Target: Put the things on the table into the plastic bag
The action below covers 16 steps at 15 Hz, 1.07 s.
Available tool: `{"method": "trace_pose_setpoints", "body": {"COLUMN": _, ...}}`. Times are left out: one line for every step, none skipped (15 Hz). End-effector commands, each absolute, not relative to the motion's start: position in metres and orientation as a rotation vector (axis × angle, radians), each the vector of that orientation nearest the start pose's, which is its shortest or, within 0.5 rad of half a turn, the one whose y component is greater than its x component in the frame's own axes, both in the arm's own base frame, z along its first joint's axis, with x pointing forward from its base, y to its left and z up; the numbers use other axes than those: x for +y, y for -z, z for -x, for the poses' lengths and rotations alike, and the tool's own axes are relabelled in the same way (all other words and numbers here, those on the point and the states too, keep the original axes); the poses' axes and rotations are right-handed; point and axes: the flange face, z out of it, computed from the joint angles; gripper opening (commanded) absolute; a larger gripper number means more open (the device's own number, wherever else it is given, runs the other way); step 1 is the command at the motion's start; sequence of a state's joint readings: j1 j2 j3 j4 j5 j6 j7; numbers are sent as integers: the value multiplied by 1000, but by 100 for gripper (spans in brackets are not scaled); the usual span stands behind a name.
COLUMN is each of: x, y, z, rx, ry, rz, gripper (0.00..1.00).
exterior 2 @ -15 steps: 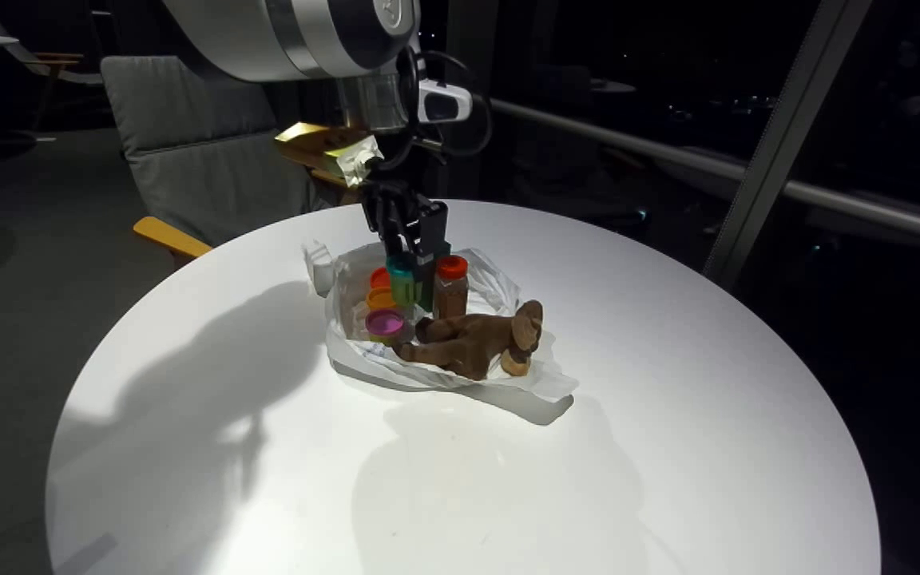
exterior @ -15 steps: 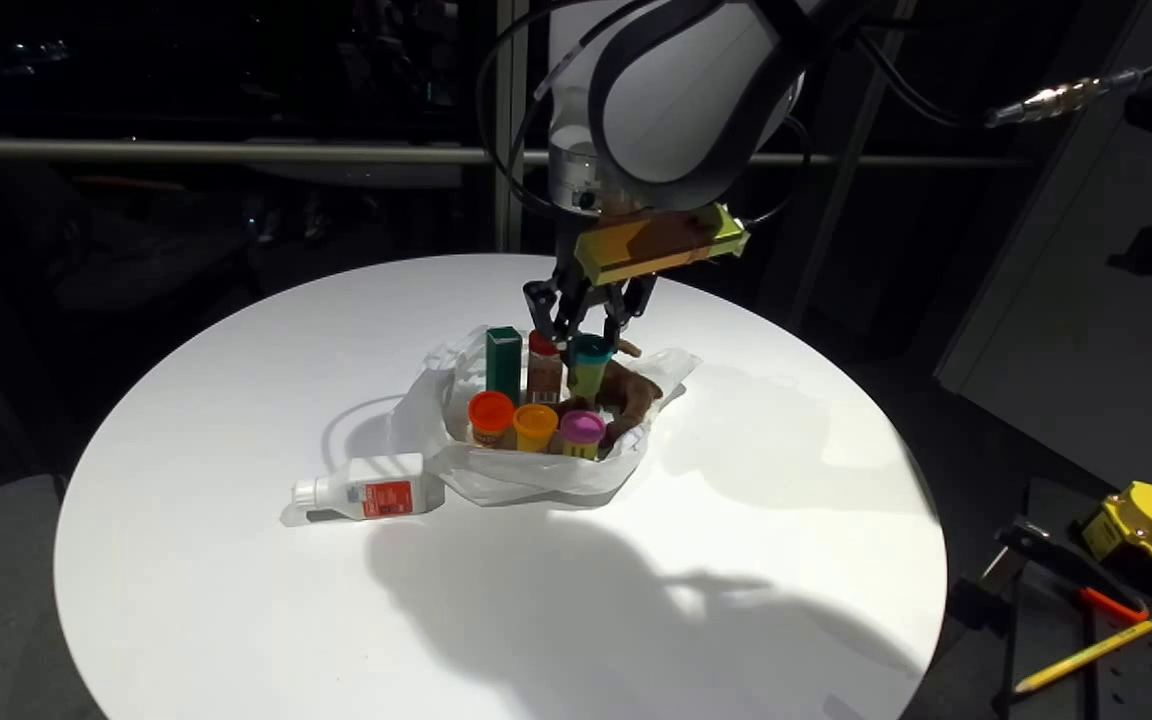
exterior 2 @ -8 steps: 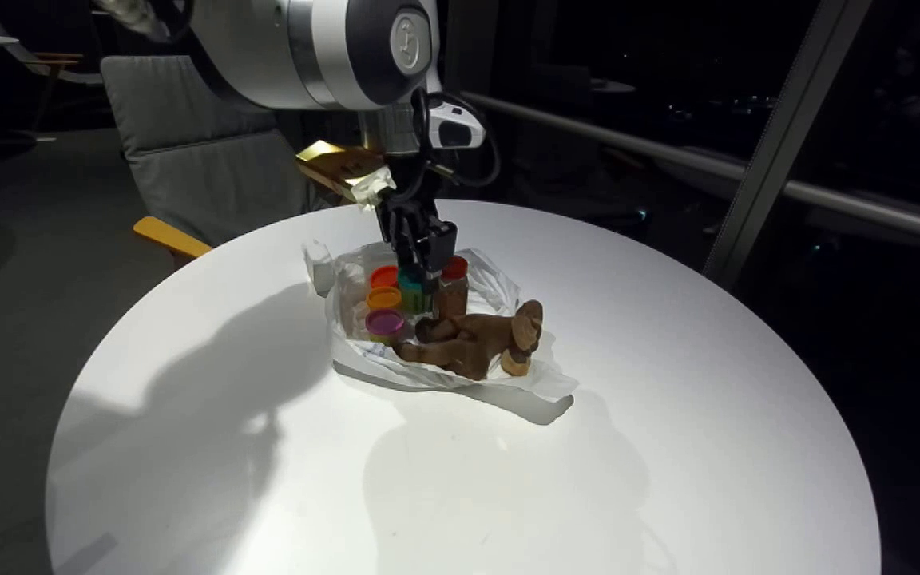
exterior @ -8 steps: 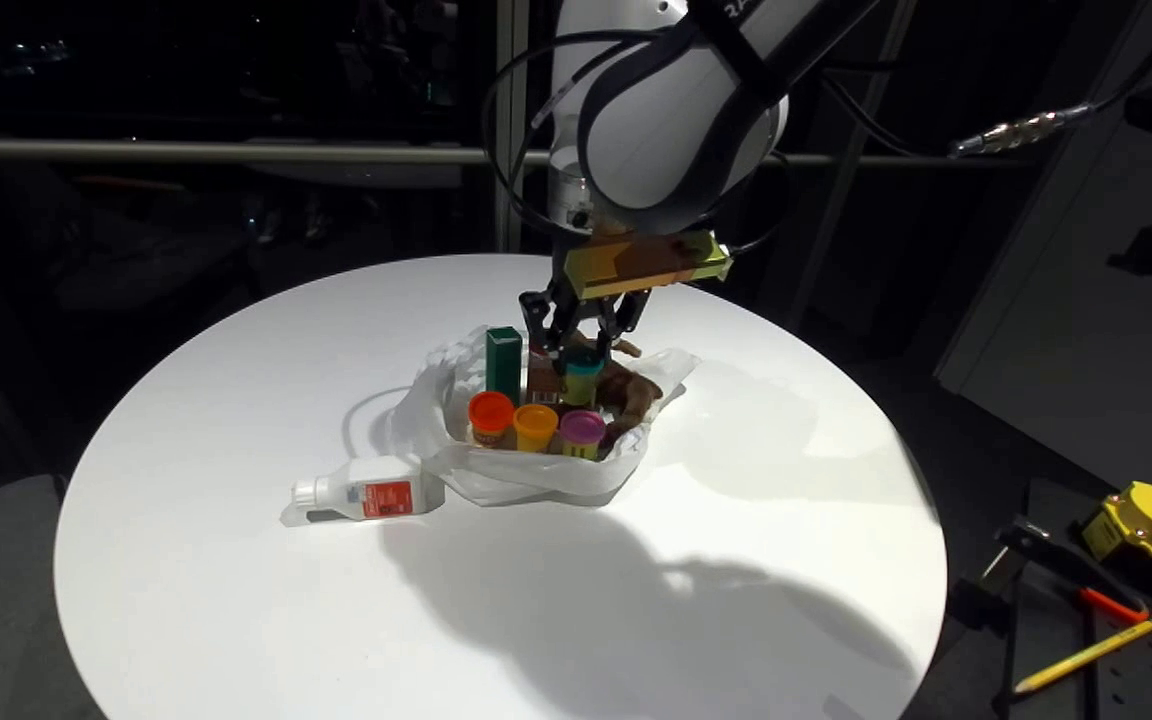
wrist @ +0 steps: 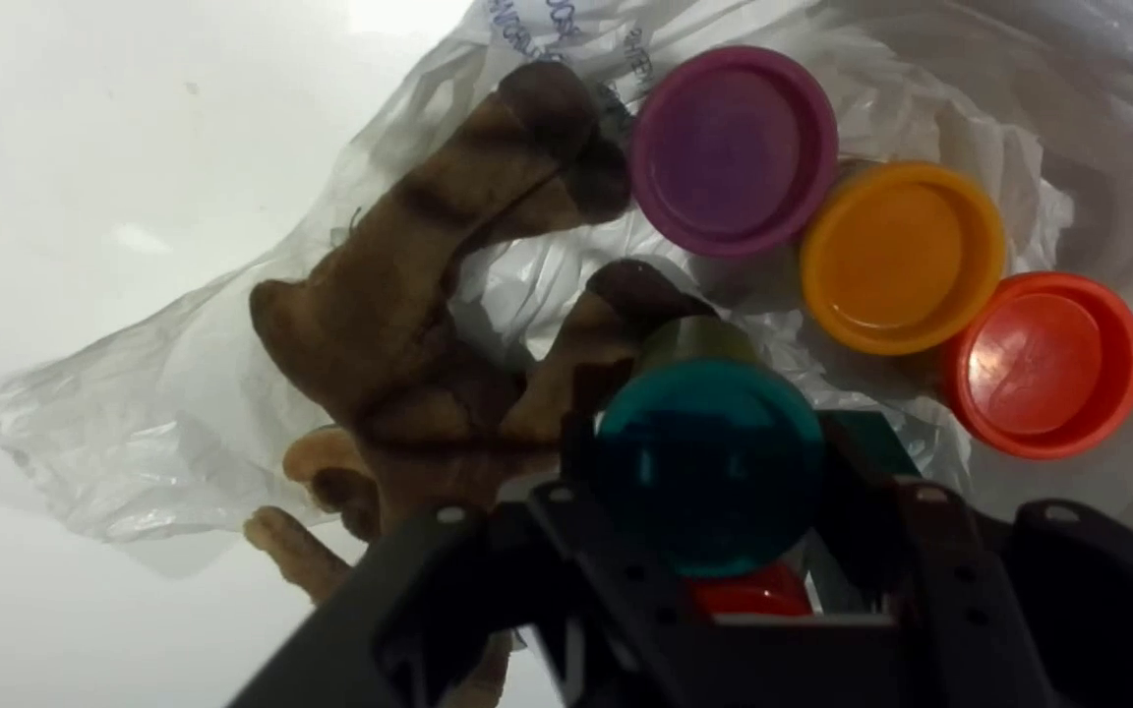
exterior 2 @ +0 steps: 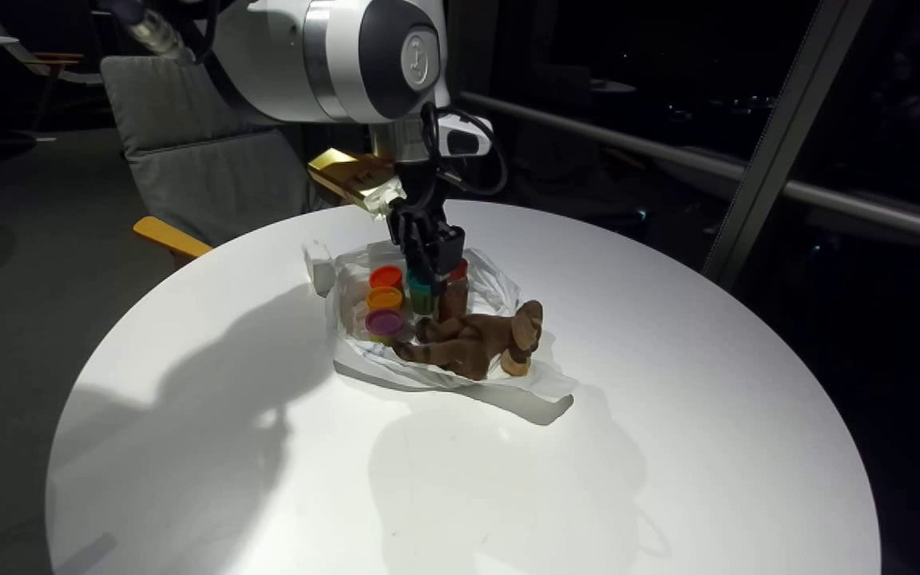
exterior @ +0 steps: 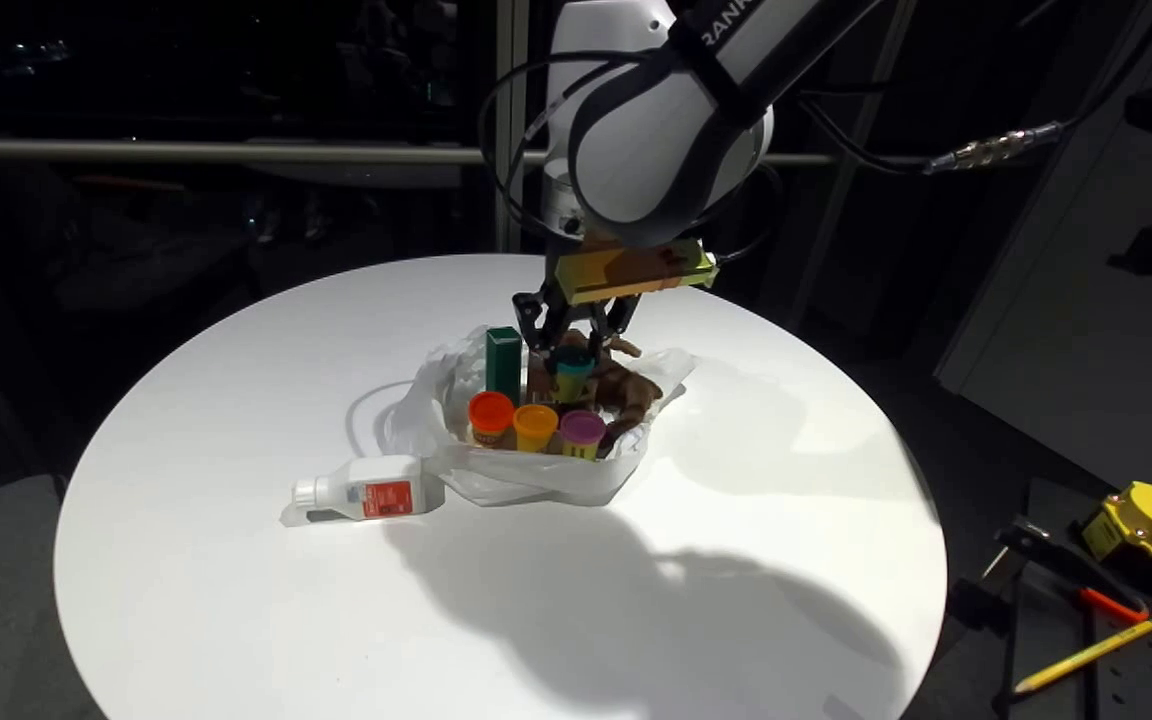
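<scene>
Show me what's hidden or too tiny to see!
Red-lidded jar: wrist view, mostly covered by the teal tub and fingers.
Dark green box: wrist view, mostly behind the fingers.
Plastic bag: wrist view, cut off by the right edge.
White bottle: in an exterior view, label print too small to read.
Robot arm: both exterior views, cut off by the top edge.

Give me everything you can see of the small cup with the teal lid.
The small cup with the round teal lid looks like smooth plastic, lid on, body yellow-green. The black two-fingered gripper holds it roughly upright, a finger on either side. In an exterior view it shows between the dark green box and the brown toy figure, in or just above the open translucent white plastic bag. Whether its base touches anything is hidden.
</scene>
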<state>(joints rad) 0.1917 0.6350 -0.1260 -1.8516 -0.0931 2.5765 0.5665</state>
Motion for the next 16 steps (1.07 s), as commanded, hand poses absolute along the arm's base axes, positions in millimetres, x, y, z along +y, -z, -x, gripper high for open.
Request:
{"method": "trace_pose_setpoints", "body": {"x": 51, "y": -188, "z": -652, "rx": 620, "ry": 206, "rz": 3163, "gripper": 86}}
{"method": "trace_pose_setpoints", "body": {"x": 52, "y": -189, "z": -651, "rx": 620, "ry": 209, "rz": 3162, "gripper": 92}}
{"method": "trace_pose_setpoints", "body": {"x": 53, "y": -191, "z": -651, "rx": 620, "ry": 214, "rz": 3162, "gripper": 100}}
{"method": "trace_pose_setpoints", "body": {"x": 56, "y": -196, "z": -650, "rx": 621, "ry": 218, "rz": 3153, "gripper": 100}}
{"method": "trace_pose_setpoints", "body": {"x": 58, "y": -199, "z": -650, "rx": 618, "ry": 221, "rz": 3150, "gripper": 100}}
{"method": "trace_pose_setpoints", "body": {"x": 65, "y": -208, "z": -647, "rx": 600, "ry": 236, "rz": 3156, "gripper": 100}}
{"method": "trace_pose_setpoints", "body": {"x": 72, "y": -213, "z": -645, "rx": 580, "ry": 230, "rz": 3169, "gripper": 100}}
{"method": "trace_pose_setpoints", "body": {"x": 85, "y": -221, "z": -640, "rx": 528, "ry": 167, "rz": 3180, "gripper": 100}}
{"method": "trace_pose_setpoints", "body": {"x": 96, "y": -226, "z": -637, "rx": 496, "ry": 142, "rz": 3196, "gripper": 100}}
{"method": "trace_pose_setpoints", "body": {"x": 112, "y": -232, "z": -634, "rx": 442, "ry": 110, "rz": 3216, "gripper": 100}}
{"method": "trace_pose_setpoints", "body": {"x": 129, "y": -238, "z": -631, "rx": 382, "ry": 85, "rz": 3230, "gripper": 99}}
{"method": "trace_pose_setpoints", "body": {"x": 145, "y": -238, "z": -631, "rx": 320, "ry": 54, "rz": 3250, "gripper": 100}}
{"method": "trace_pose_setpoints", "body": {"x": 160, "y": -238, "z": -631, "rx": 251, "ry": 37, "rz": 3281, "gripper": 100}}
{"method": "trace_pose_setpoints", "body": {"x": 175, "y": -234, "z": -630, "rx": 170, "ry": -5, "rz": 3309, "gripper": 100}}
{"method": "trace_pose_setpoints", "body": {"x": 187, "y": -231, "z": -627, "rx": 92, "ry": -40, "rz": 3344, "gripper": 100}}
{"method": "trace_pose_setpoints", "body": {"x": 199, "y": -225, "z": -624, "rx": 10, "ry": -92, "rz": 3356, "gripper": 100}}
